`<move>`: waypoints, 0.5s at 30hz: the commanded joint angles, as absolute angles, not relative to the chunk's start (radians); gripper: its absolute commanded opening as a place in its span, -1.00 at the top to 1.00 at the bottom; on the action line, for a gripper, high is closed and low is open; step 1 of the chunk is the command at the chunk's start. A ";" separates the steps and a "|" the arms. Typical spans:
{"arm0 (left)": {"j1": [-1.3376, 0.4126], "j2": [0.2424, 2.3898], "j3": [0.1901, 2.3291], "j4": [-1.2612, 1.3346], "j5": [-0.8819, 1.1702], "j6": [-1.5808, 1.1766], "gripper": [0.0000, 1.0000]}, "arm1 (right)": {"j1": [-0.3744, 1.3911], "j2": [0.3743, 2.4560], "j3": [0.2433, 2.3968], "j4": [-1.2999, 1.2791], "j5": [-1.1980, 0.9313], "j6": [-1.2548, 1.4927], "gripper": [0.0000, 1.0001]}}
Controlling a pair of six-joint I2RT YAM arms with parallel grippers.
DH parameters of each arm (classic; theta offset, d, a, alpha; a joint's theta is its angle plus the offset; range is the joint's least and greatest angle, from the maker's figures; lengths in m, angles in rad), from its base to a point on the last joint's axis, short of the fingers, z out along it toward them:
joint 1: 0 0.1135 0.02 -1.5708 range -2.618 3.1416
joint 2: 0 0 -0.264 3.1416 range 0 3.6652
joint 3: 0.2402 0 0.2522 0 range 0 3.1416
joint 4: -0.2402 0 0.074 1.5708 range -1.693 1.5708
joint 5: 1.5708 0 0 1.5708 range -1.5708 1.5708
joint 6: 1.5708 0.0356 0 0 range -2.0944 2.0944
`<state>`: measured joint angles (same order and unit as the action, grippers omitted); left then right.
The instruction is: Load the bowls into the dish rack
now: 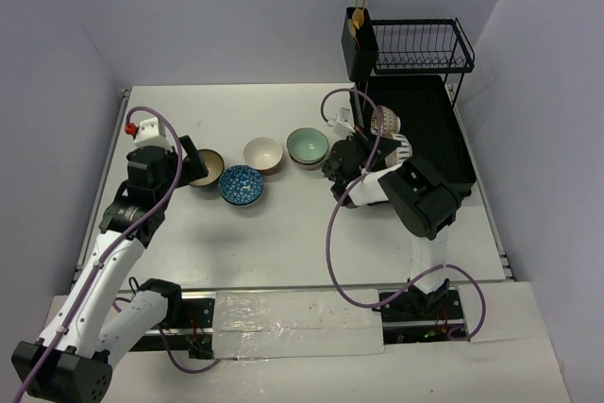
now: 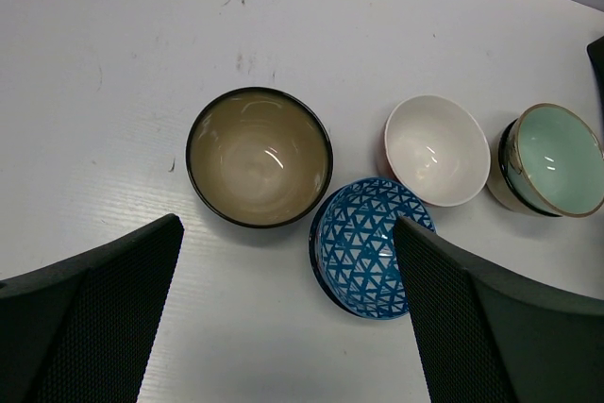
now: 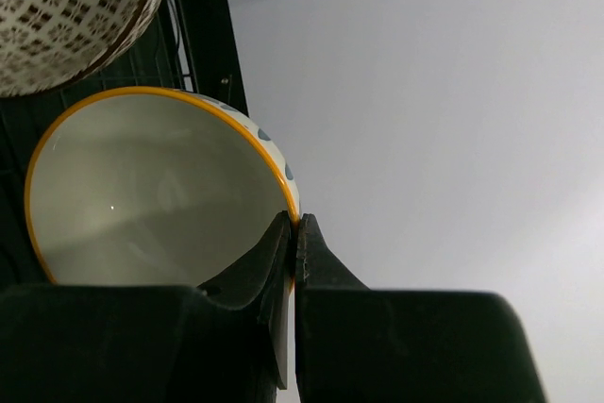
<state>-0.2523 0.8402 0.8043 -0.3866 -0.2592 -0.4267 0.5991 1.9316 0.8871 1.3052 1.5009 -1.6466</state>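
Note:
Bowls stand in four spots on the white table: tan dark-rimmed [image 2: 259, 156], blue patterned [image 2: 363, 244], white with red outside [image 2: 436, 148] and mint green [image 2: 557, 159]. My left gripper [image 2: 286, 233] is open and empty above them, its fingers [image 2: 94, 313] on either side of the tan and blue bowls; in the top view it [image 1: 193, 165] hovers by the tan bowl [image 1: 209, 169]. My right gripper [image 3: 296, 224] is shut on the rim of an orange-rimmed white dotted bowl [image 3: 151, 191] at the dish rack [image 1: 429, 125]. A brown-white patterned bowl [image 3: 66, 7] sits in the rack just beside it.
The black rack's tray fills the right side of the table. A cutlery holder with gold forks [image 1: 360, 35] and a wire upper shelf [image 1: 420, 44] stand at its back. Grey walls close in on both sides.

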 commanded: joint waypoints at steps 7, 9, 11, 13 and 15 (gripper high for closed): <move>-0.256 0.865 0.857 -0.319 -0.270 -0.413 -0.99 | 0.650 1.944 0.859 1.761 1.585 -1.628 1.00; -0.256 0.870 0.874 -0.307 -0.278 -0.411 -0.99 | 0.675 1.951 0.851 1.763 1.589 -1.634 1.00; -0.256 0.876 0.888 -0.279 -0.282 -0.408 -0.99 | 0.687 1.957 0.838 1.763 1.595 -1.635 1.00; -0.256 0.888 0.897 -0.258 -0.285 -0.403 -0.98 | 0.692 1.973 0.825 1.763 1.606 -1.629 1.00; -0.256 0.900 0.914 -0.238 -0.290 -0.402 -0.99 | 0.693 1.985 0.821 1.763 1.617 -1.621 1.00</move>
